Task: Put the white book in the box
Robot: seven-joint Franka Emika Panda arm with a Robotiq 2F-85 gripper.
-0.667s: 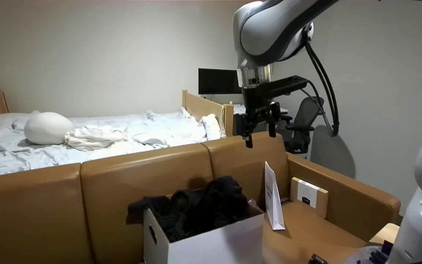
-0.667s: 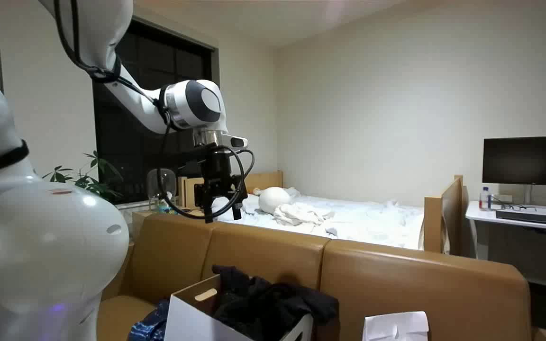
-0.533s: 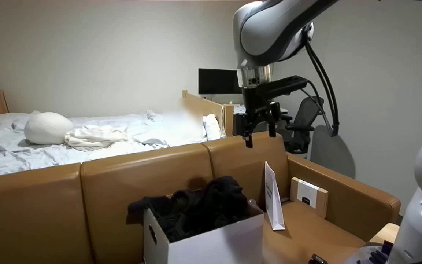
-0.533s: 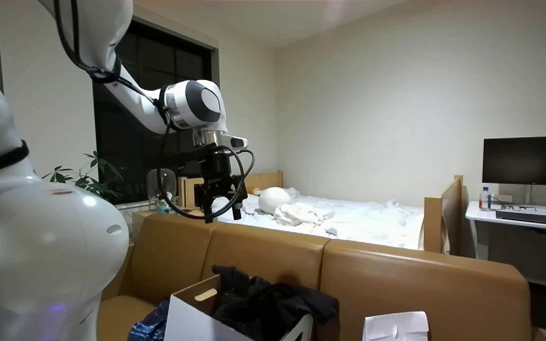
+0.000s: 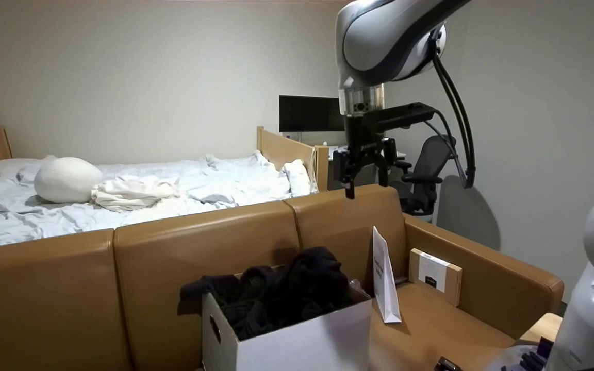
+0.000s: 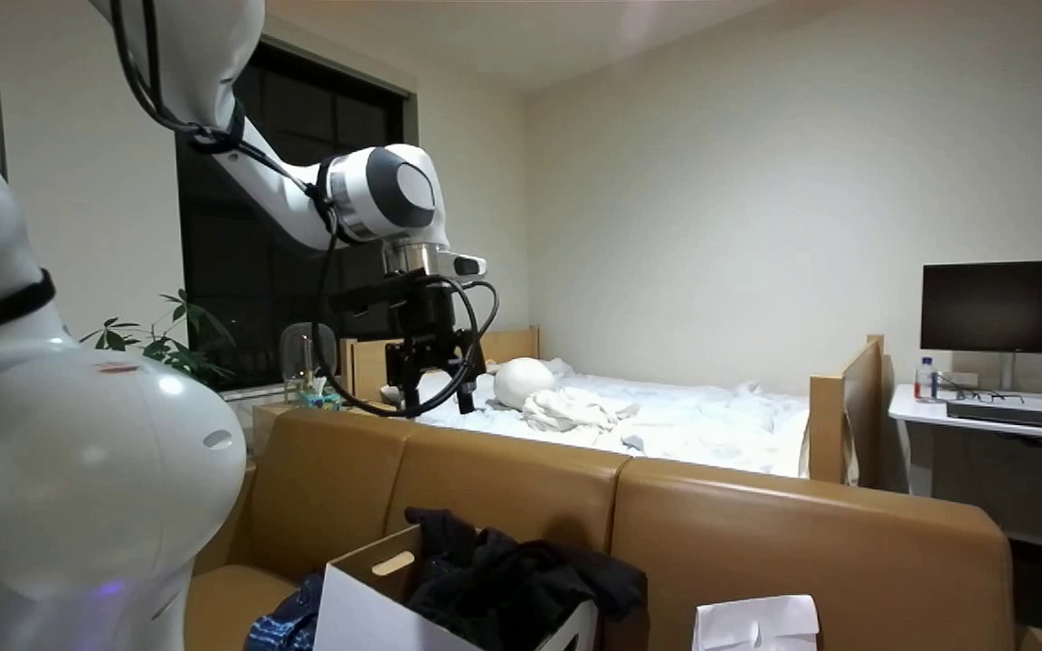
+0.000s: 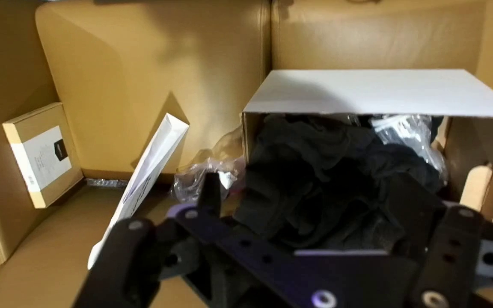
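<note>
I'd say this is somebody's home, a bedroom and sitting room in one. A padded brown sofa (image 5: 204, 232) is the bench below the fingers (image 5: 349, 189). Over its back, beyond the fingers, I can see a bed (image 5: 209, 178) with rumpled pale sheets (image 5: 34, 221) and a wooden end board (image 5: 281, 147). Well apart from the fingers stands a white desk (image 6: 923, 409) bearing a monitor (image 6: 1009, 307), a keyboard (image 6: 1006, 415) and a bottle (image 6: 926, 380), with an office chair (image 5: 428, 159) near it. Left of the fingers, in an exterior view, a leafy plant (image 6: 186, 359) partly covers a dark window (image 6: 304, 99).
</note>
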